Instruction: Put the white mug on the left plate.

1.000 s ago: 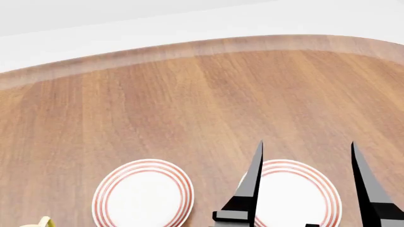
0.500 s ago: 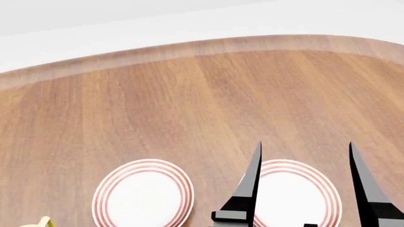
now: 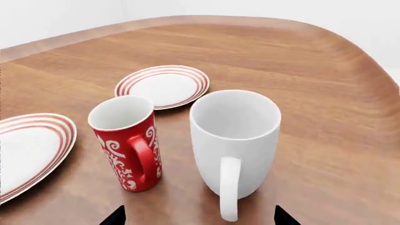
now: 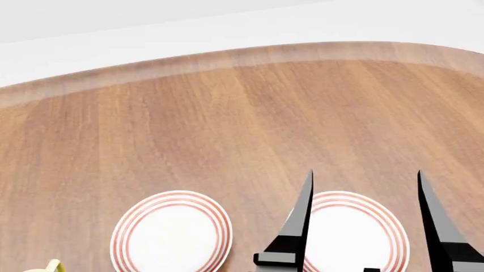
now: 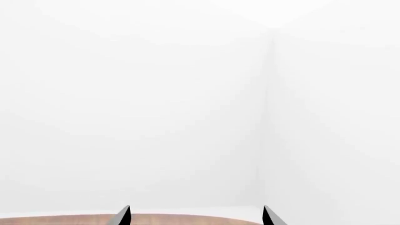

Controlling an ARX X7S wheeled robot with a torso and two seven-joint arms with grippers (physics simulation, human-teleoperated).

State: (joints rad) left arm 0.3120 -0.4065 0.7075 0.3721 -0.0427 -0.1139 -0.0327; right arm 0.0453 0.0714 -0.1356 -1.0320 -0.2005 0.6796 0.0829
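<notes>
In the left wrist view the white mug (image 3: 234, 140) stands upright on the wooden table, its loop handle (image 3: 230, 192) turned toward the camera. My left gripper (image 3: 198, 219) is open. Only its two dark fingertips (image 3: 115, 218) show, one on each side of the handle and apart from it. The left plate (image 3: 28, 147) lies to the left of the red mug, and from the head view the left plate (image 4: 170, 232) is bare. My right gripper (image 4: 365, 171) is open and empty, held above the right plate (image 4: 352, 238). Through the right gripper (image 5: 195, 211) only wall and table edge show.
A red mug with white swirls (image 3: 125, 140) stands close beside the white mug, between it and the left plate. The second plate (image 3: 162, 86) lies farther off. A yellow handle (image 4: 51, 266) peeks in at the bottom of the head view. The table's rounded far edge (image 4: 242, 54) curves behind.
My right gripper's fingers have drifted a few pixels to the left in the head view. The plates have not moved.
</notes>
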